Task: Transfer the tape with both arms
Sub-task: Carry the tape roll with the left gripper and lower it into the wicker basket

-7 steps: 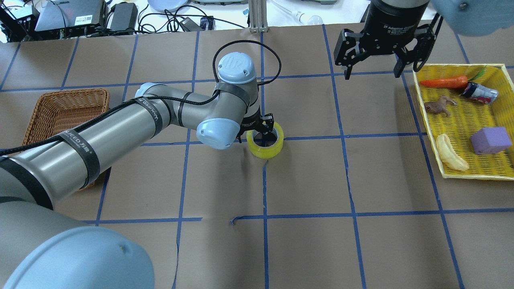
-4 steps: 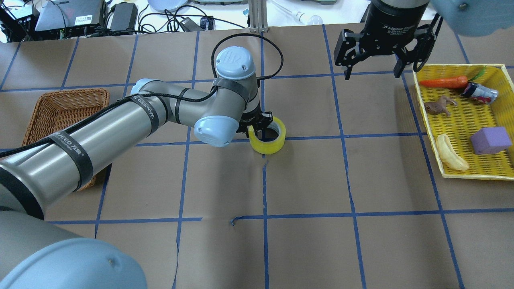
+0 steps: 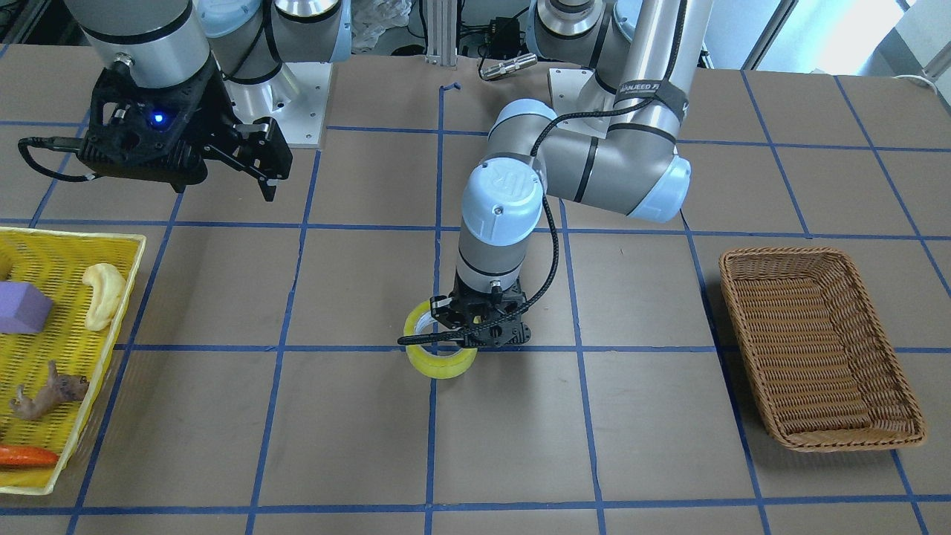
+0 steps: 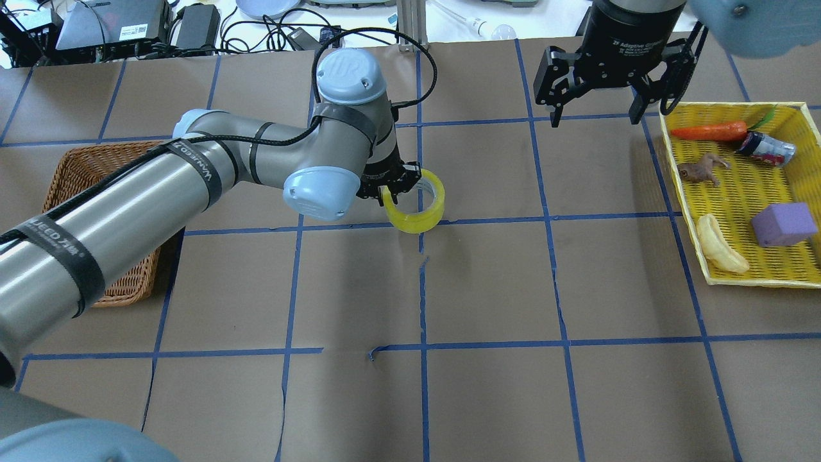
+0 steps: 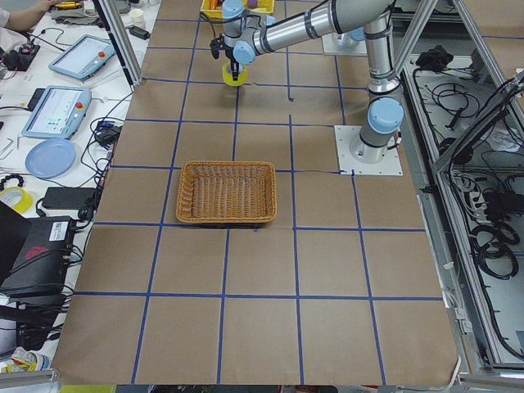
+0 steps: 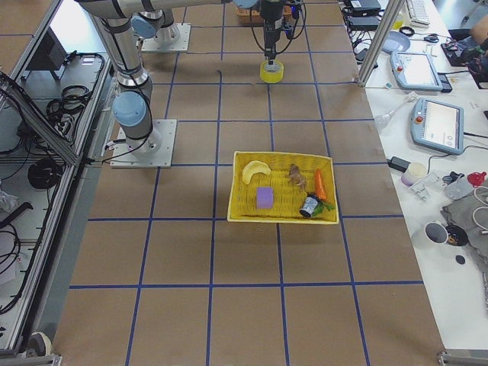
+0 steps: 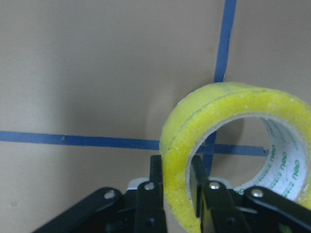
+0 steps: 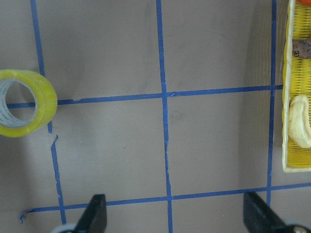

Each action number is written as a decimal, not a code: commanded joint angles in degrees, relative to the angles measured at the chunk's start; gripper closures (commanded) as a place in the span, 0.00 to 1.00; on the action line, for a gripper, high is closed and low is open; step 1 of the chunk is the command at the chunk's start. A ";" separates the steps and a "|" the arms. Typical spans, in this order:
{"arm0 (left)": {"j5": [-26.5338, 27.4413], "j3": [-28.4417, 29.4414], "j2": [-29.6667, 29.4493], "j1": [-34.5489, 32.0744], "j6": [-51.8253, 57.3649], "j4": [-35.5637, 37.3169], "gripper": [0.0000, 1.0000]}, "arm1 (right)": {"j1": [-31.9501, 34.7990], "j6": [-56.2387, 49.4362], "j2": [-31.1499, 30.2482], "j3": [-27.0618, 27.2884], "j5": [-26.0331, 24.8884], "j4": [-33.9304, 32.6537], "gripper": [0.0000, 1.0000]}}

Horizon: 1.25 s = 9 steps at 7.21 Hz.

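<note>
The yellow tape roll point(image 4: 417, 215) hangs tilted just above the table's middle, near a blue grid crossing. My left gripper point(image 4: 392, 190) is shut on the roll's wall, one finger inside the core and one outside, as the left wrist view shows point(image 7: 177, 170). The roll also shows in the front view point(image 3: 440, 360), under the left gripper point(image 3: 466, 334), and in the right wrist view point(image 8: 29, 104). My right gripper point(image 4: 594, 119) is open and empty, high over the table's far right, beside the yellow tray.
A yellow tray point(image 4: 731, 106) at the right holds a carrot, a can, a toy animal, a banana and a purple block. A brown wicker basket point(image 3: 780, 255) stands at the robot's left, partly under the left arm in the overhead view.
My left gripper has lifted the tape off the table and carried it slightly towards the far left. The roll now hangs tilted. The right arm has not moved.
</note>
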 commanded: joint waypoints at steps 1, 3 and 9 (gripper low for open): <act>0.28 0.41 6.00 7.31 10.42 -9.22 1.00 | -0.06 0.00 0.00 0.00 -0.01 -0.01 0.00; 1.60 0.41 9.53 19.25 28.30 -11.63 1.00 | -0.06 0.00 0.00 0.00 -0.09 0.07 0.00; 1.69 0.50 8.41 45.29 66.11 -14.81 1.00 | -0.06 0.00 0.00 0.09 -0.36 0.07 0.00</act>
